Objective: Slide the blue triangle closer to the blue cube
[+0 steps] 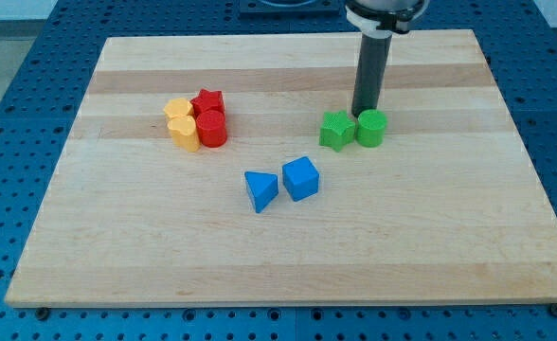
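Observation:
The blue triangle lies near the middle of the wooden board, just left of the blue cube; a narrow gap separates them. My tip stands at the upper right of them, right behind the green star-shaped block and the green cylinder, touching or nearly touching both. The tip is well away from the blue blocks.
A cluster sits at the view's upper left: a yellow heart-like block, a yellow block, a red star-like block and a red cylinder. The wooden board rests on a blue perforated table.

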You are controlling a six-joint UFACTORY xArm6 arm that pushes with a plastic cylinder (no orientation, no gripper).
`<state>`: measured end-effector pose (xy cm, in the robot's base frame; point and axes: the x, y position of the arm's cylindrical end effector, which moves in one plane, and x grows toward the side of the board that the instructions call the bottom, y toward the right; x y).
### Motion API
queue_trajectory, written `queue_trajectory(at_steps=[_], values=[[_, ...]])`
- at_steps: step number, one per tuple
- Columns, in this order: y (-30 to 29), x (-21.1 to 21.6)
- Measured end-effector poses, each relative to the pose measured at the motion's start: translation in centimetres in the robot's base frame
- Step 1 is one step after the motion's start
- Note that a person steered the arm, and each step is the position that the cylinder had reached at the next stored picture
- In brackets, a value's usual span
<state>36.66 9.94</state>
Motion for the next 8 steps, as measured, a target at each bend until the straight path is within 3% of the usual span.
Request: queue_trajectory(at_steps=[1, 3, 5, 8], values=[[-0.9, -0.9], [-9.2, -0.3], [-14.4, 4.0], [-15.0, 14.6]])
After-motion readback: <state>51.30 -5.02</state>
